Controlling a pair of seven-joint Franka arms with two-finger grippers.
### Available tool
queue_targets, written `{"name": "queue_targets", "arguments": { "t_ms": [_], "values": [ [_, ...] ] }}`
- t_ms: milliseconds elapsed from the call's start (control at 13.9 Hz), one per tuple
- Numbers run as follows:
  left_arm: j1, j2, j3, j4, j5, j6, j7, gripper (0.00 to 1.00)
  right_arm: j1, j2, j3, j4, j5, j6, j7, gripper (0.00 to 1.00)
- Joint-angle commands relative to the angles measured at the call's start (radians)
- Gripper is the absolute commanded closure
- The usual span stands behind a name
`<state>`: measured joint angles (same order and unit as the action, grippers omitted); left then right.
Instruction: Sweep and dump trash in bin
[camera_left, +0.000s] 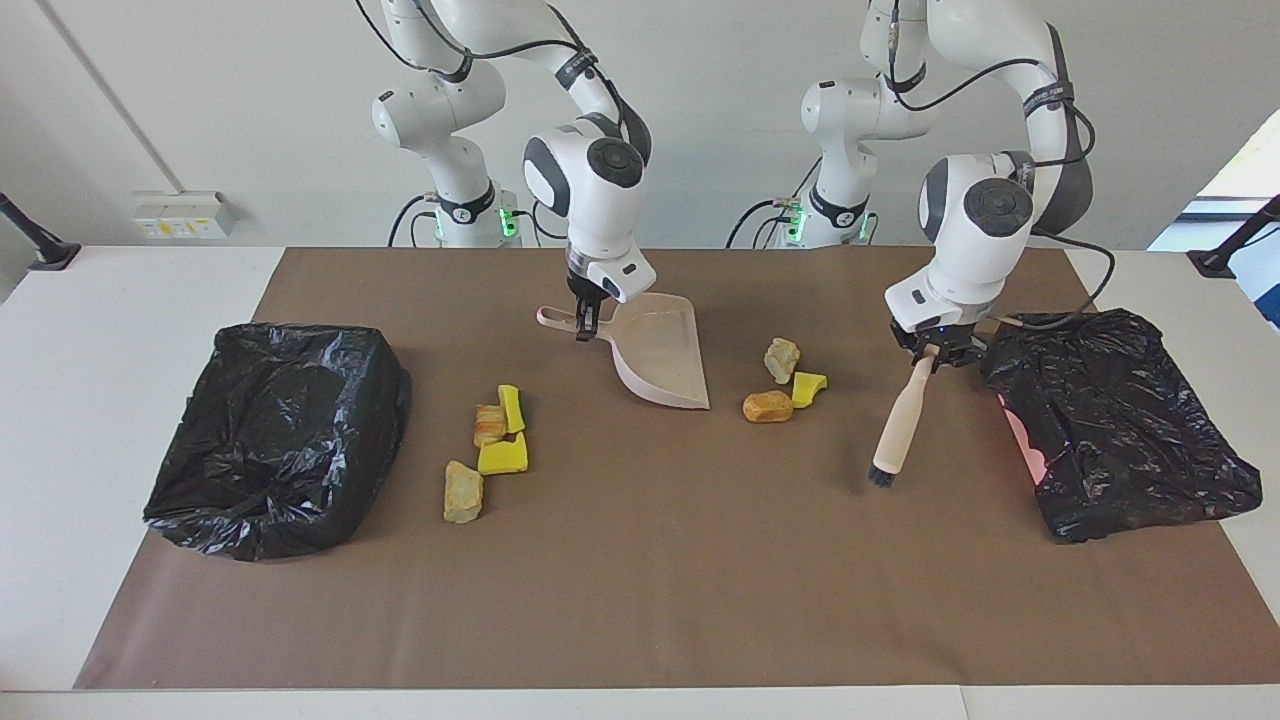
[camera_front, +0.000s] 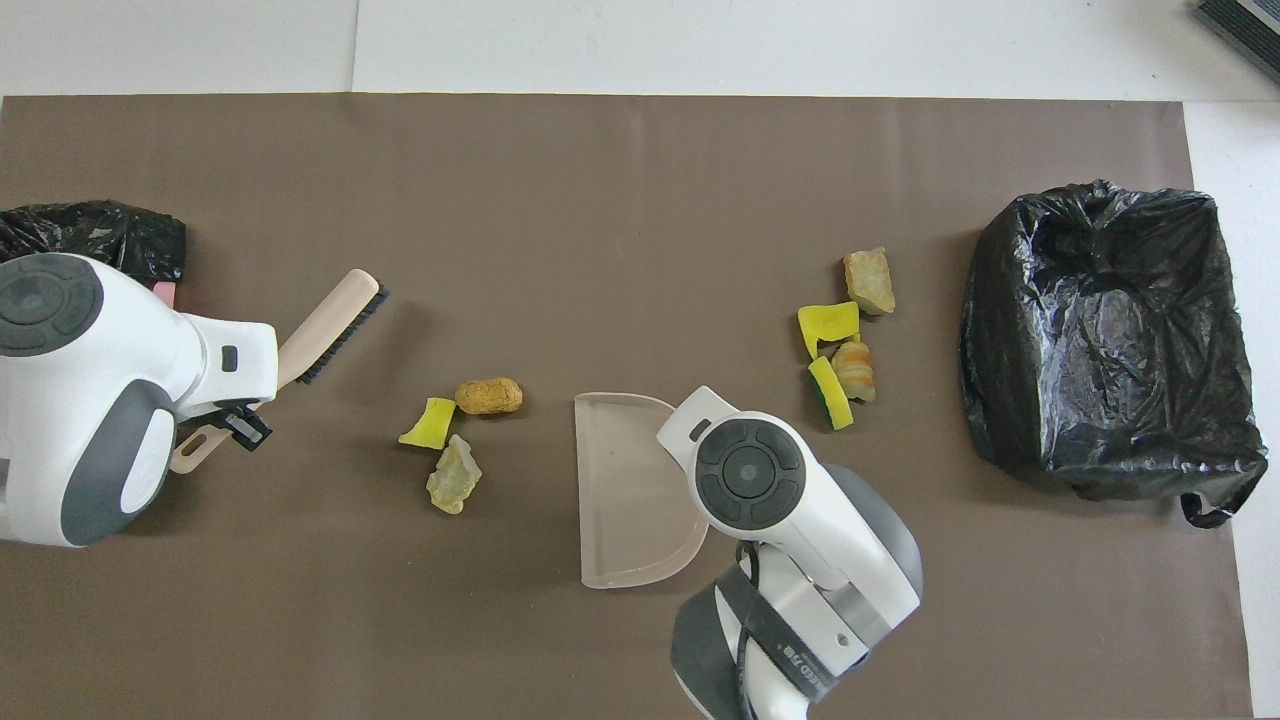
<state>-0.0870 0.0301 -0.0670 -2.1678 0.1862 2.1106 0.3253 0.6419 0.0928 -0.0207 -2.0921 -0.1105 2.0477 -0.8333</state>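
Observation:
My right gripper is shut on the handle of the beige dustpan, which tilts with its handle end raised and its wide lip low over the mat; from overhead the dustpan shows beside the wrist. My left gripper is shut on the brush, held up in the air with its dark bristle end slanting down; from overhead the brush points away from the robots. Three pieces of trash lie between dustpan and brush, also seen from overhead as trash. Several more scraps lie toward the right arm's end.
A black-bagged bin stands at the right arm's end of the brown mat. Another black bag lies at the left arm's end, close beside the left wrist.

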Motion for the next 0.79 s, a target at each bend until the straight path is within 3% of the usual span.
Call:
{"name": "queue_targets", "arguments": {
  "t_ms": [0,217,505,722],
  "values": [
    [-0.010,-0.015,0.001,-0.078,-0.016,0.041,-0.048,1.00,0.015,0.042,0.008,0.044,0.044,-0.027,0.111,1.00],
    [-0.091,-0.047,0.001,-0.124,-0.103,0.037,-0.045,1.00,0.016,0.044,0.008,0.075,0.066,-0.102,0.175,1.00],
    [-0.221,-0.143,0.001,-0.248,-0.203,0.005,-0.071,1.00,0.024,0.045,0.008,0.075,0.068,-0.103,0.180,1.00],
    [-0.328,-0.170,0.001,-0.257,-0.322,-0.070,-0.156,1.00,0.024,0.045,0.007,0.075,0.066,-0.103,0.180,1.00]
  ]
}}
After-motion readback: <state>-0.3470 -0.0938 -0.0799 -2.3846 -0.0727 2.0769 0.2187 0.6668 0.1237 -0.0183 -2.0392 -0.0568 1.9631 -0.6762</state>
